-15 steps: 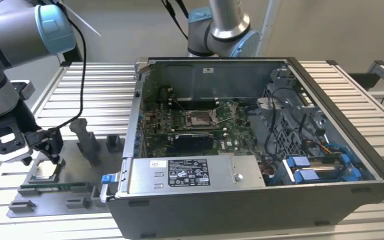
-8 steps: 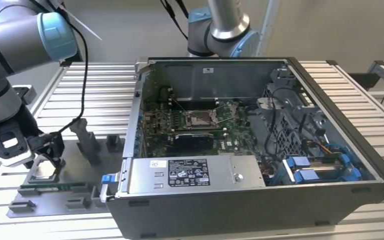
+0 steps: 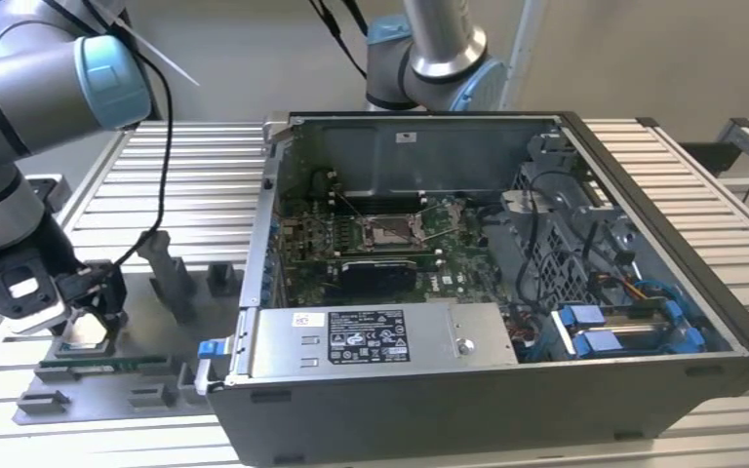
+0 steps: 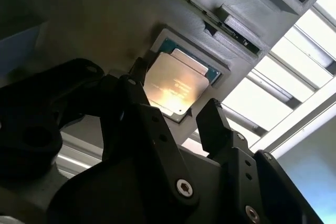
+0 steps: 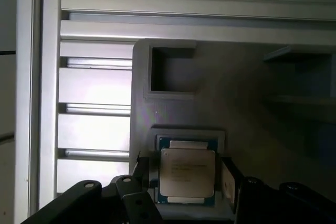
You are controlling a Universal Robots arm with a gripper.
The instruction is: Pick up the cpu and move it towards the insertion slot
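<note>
1. In the first wrist view the black jaws stand to the left and right of the cpu (image 5: 187, 174). In the second wrist view a bright glare lies on its metal top (image 4: 176, 82).
2. In the exterior view the arm's wrist stands over the grey holder (image 3: 153, 317) on the slatted counter (image 3: 179, 166). The chip shows there as a bright plate in its pocket.
3. The cpu lies flat in a square pocket of the holder.
4. The jaws are spread a little wider than the cpu, with one finger (image 4: 137, 74) at each of two opposite sides. Thin gaps seem to show, but I cannot tell if a pad touches the rim. The jaws hold nothing.
5. The insertion slot (image 3: 392, 230) sits inside the open computer case (image 3: 479, 409), well apart from the cpu, toward the exterior view's right.
</note>
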